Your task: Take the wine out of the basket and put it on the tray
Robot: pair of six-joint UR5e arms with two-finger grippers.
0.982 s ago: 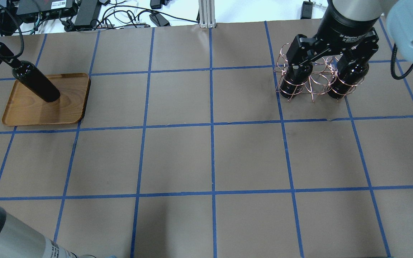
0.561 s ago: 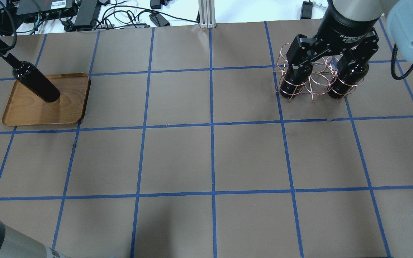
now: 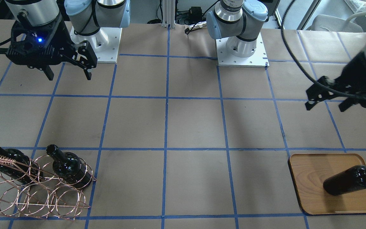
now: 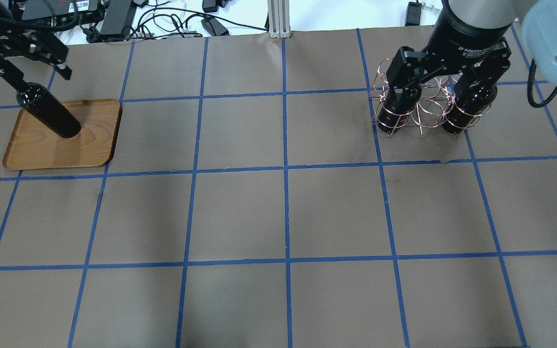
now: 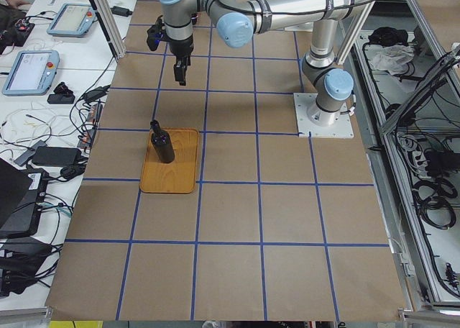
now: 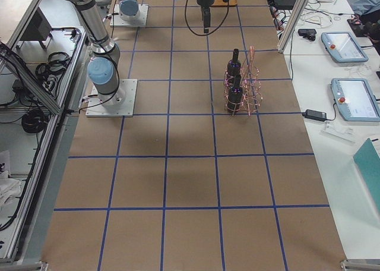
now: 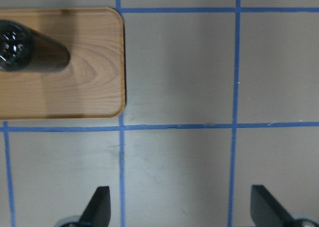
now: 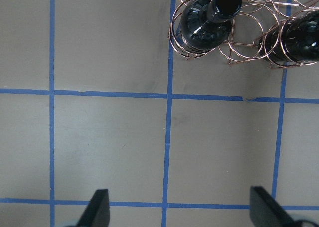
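On the tray (image 3: 310,165): one glossy black bottle (image 3: 349,181) stands upright, slim-necked; wood grain shows.
Left gripper (image 3: 326,105): spread wide, holding nothing, clear of the bottle.
Basket (image 3: 37,200): copper wire rings, two bottles (image 3: 67,168); front view shows open mouths.
Right gripper (image 3: 69,75): wide, empty; overhead reads "2F Adaptive".
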